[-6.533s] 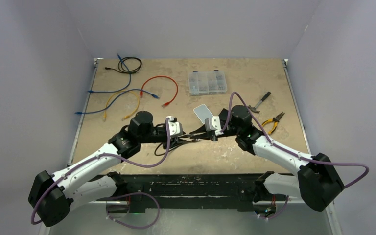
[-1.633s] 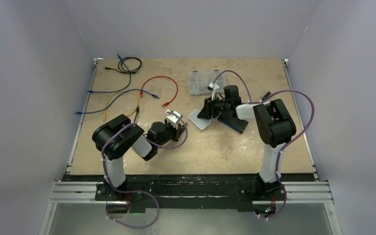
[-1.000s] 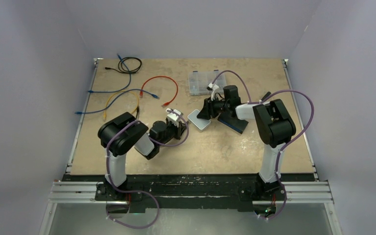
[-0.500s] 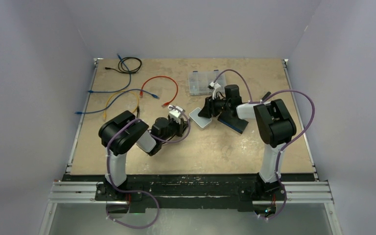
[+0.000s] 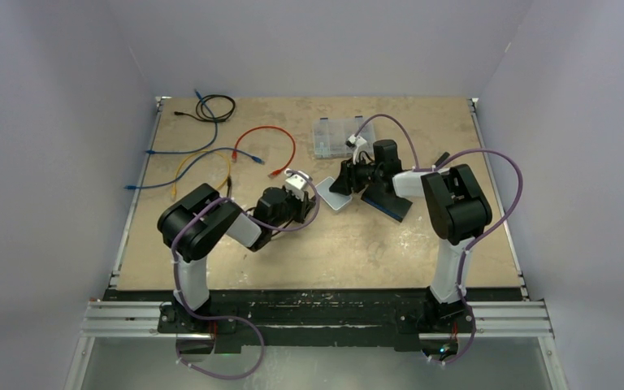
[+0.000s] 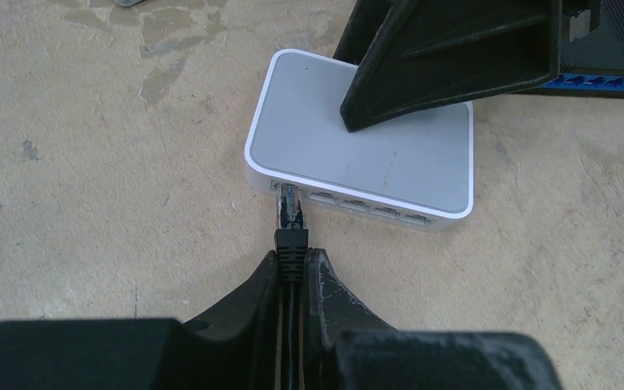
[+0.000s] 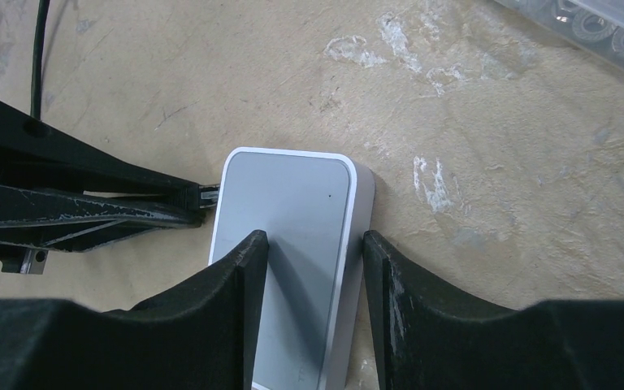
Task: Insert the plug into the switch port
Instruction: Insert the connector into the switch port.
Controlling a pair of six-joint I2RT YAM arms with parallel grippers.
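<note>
Left pincer (image 6: 292, 264) pinches the plug (image 6: 290, 207) by its boot, tip at the leftmost port (image 6: 283, 187) of the white switch (image 6: 390, 162) on the desk (image 6: 89, 162). Right pincer (image 7: 313, 240), spread, braces the switch's top. Push straight and level, without twisting.

Table (image 5: 374, 244): tan board, scuffed, with pale stains.
Middle: small white switch (image 5: 331, 196) lying flat; black unit with a blue edge (image 5: 392, 207) just beside it.
Far left: black cable coil (image 5: 215, 107), blue cable (image 5: 162, 152), yellow cable (image 5: 229, 169), red cable (image 5: 270, 146).
Far middle: clear parts box (image 5: 331, 138).
</note>
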